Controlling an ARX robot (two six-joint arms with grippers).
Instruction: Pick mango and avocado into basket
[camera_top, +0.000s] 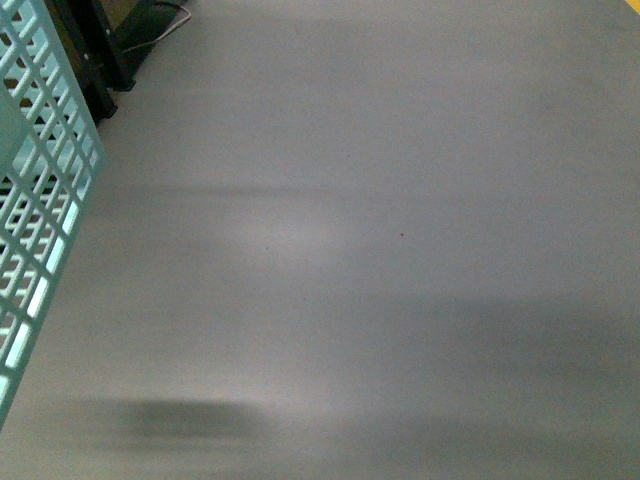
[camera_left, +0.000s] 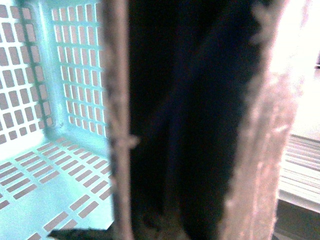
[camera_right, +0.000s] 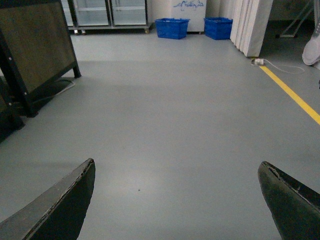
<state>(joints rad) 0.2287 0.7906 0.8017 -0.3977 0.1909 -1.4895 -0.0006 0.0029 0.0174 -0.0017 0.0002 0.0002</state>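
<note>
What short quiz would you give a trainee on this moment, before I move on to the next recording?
1. True or false: the mango lies in plain sight in the front view.
2. The right gripper is: A) shut on a fruit; B) open with nothing held; C) out of view.
3. At which edge of the front view does the basket show?

Key: 1 false, no fruit shows in any view; 2 B; 3 the left edge.
</note>
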